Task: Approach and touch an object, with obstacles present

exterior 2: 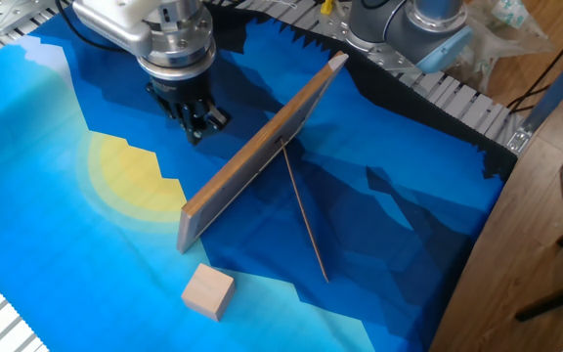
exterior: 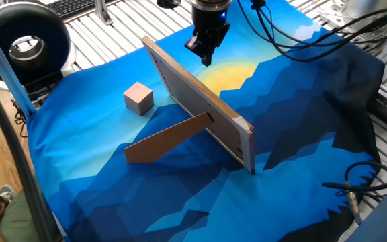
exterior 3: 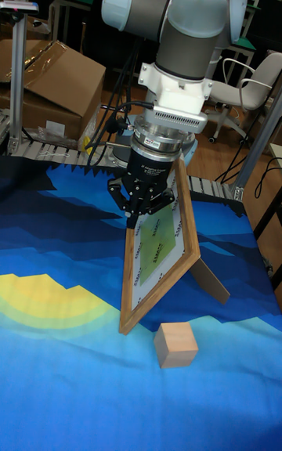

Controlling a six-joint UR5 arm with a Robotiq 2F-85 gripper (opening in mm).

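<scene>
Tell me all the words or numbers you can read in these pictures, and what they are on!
Only 'Adaptive Gripper' can be read, on the gripper's black body.
Gripper: a small white label on its body, too small to read.
Board: a green patch with dots on its face, and rows of small printed letters, too small to read.
Cube: plain faces, no writing.
Cardboard box: a pale sticker, too blurred to read.

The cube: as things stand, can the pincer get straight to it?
Probably not in a straight line. The pincer hangs on one side of the upright board, and the cube sits on the other side, beside the brown strip. Going over the board or round its end looks free.
</scene>
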